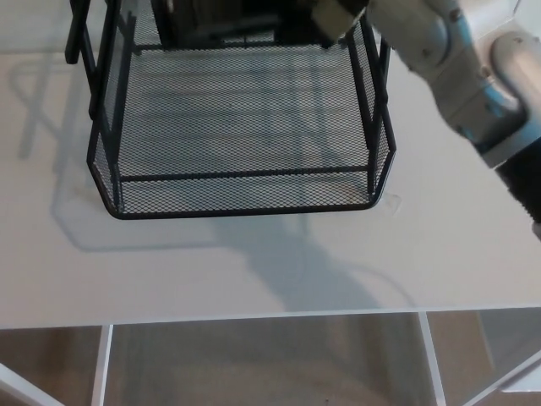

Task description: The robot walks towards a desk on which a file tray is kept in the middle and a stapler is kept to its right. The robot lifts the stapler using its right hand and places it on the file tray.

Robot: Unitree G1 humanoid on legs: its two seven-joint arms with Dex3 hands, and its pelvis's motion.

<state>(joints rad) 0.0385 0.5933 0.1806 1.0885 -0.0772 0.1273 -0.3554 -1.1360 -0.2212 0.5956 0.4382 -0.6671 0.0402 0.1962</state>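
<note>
Fingers' state can't tell, white R arm (456,68) over black wire-mesh tray (245,176), matte white desk (254,271).

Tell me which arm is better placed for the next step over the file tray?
The right. The right arm reaches over the far right corner of the file tray, while no left arm shows in the head view. What it carries cannot be seen.

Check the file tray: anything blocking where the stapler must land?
Nothing visible does: the file tray shows a bare mesh floor, open top. The right arm reaches over its far right corner, its end unclear at the top edge.
</note>
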